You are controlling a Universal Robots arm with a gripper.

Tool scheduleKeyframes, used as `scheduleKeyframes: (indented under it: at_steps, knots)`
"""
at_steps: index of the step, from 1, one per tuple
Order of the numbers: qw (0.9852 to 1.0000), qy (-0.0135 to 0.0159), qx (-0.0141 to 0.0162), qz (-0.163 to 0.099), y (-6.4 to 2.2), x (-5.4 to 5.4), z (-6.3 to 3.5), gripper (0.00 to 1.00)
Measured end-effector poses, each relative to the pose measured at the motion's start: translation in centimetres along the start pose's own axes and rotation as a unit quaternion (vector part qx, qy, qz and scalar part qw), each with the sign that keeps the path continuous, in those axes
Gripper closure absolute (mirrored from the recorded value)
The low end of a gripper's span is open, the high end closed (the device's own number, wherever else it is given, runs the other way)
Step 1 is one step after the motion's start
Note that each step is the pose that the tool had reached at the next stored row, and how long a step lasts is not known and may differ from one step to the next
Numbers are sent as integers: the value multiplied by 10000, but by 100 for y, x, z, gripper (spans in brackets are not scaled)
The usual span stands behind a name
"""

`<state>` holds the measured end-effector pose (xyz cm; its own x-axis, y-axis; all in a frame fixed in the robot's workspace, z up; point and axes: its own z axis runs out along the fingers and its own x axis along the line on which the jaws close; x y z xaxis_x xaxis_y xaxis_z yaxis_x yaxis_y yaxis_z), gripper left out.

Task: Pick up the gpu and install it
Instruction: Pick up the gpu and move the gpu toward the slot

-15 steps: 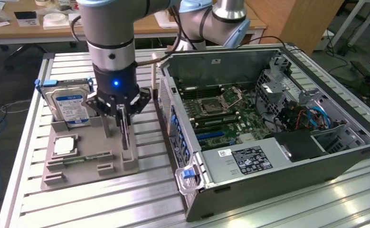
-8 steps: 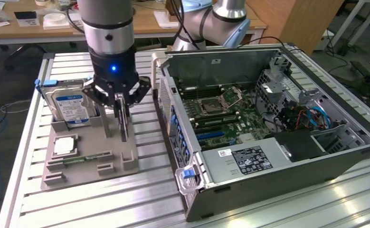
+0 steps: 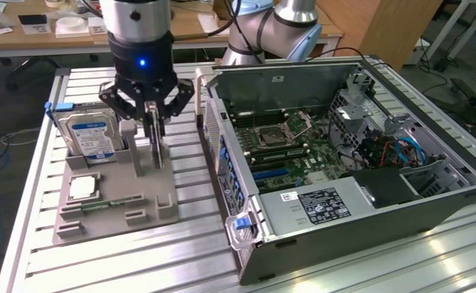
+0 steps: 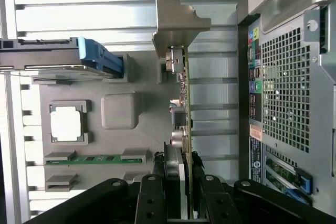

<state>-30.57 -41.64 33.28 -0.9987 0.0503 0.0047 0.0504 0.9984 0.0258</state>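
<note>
Hard drive (image 3: pixel 91 134) stands in the grey holder (image 3: pixel 152 204) at the exterior view's left. Just right of it the gpu (image 3: pixel 154 152) hangs on edge above its holder slot, long axis near-to-far, directly under the gripper (image 3: pixel 150 116), which is clamped on its top edge. Open case (image 3: pixel 219 146) further right, motherboard (image 3: pixel 283 137) inside.

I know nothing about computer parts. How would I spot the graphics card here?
Beside the open computer case, on the exterior view's left, sits a grey parts tray. The gpu hangs on edge above it, clamped by the black gripper. Unlike the boxy blue-labelled hard drive and the small flat-lying memory stick, it is a thin upright card with a silver end bracket.
</note>
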Motion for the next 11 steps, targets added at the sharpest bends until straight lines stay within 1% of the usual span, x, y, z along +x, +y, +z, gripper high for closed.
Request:
scheduleKeyframes:
  at_steps: [11]
  knots:
    - [10000,0,0,0,13,3,-500,71]
